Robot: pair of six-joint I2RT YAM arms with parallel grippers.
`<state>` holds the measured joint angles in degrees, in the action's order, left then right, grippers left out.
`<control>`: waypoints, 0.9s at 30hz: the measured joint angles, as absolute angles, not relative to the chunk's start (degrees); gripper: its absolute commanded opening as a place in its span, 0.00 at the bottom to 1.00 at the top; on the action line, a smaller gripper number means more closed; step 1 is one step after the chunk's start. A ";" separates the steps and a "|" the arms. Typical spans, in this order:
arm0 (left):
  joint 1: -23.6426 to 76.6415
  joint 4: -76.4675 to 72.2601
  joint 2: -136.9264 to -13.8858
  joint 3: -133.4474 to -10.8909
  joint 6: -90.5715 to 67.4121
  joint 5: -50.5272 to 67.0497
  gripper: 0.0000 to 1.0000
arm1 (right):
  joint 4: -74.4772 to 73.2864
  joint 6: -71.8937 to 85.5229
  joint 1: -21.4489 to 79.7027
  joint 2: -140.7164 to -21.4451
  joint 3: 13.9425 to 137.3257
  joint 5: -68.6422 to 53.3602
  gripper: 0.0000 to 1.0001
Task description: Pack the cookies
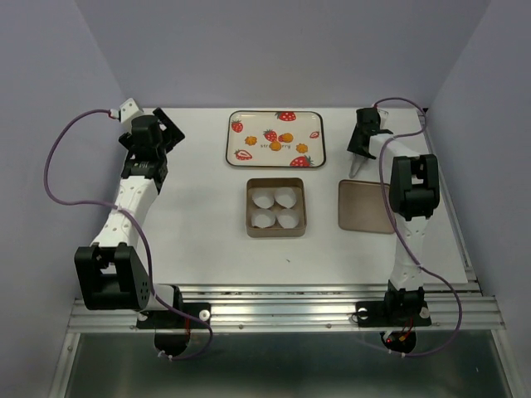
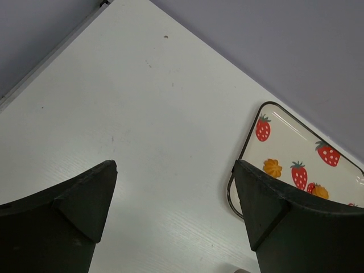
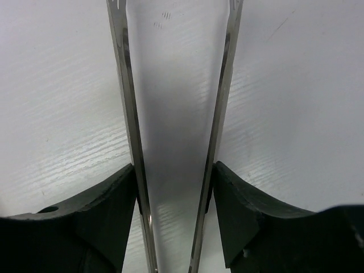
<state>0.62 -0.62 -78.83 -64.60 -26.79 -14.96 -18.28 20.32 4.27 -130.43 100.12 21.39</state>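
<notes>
Small orange cookies (image 1: 285, 138) lie on a strawberry-printed tray (image 1: 234, 141) at the back middle of the table. Two cookies (image 2: 272, 168) and the tray's corner (image 2: 244, 148) also show in the left wrist view. My left gripper (image 1: 170, 128) is open and empty at the back left, over bare table left of the tray (image 2: 176, 193). My right gripper (image 1: 362, 145) is at the back right, right of the tray. It is closing on metal tongs (image 1: 355, 166), whose two blades (image 3: 122, 85) reach out over the table between its fingers (image 3: 173, 182).
A square brown box (image 1: 276, 182) with several white paper cups (image 1: 265, 200) stands in front of the tray. A brown lid (image 1: 365, 206) lies flat to its right, below the tongs. Purple walls close the back and sides.
</notes>
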 measured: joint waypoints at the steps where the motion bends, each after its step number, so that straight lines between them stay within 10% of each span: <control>1: 0.62 -0.62 -78.76 -64.60 -26.76 -14.90 0.96 | -18.48 19.88 4.27 -130.39 100.38 21.23 0.58; 27: 0.62 -0.60 -73.95 -64.45 -26.81 -13.45 0.99 | -23.92 8.27 9.19 -101.82 91.44 -8.78 0.56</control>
<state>0.62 -0.60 -73.95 -64.45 -26.81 -13.45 -23.92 8.27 9.19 -101.82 91.44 -8.78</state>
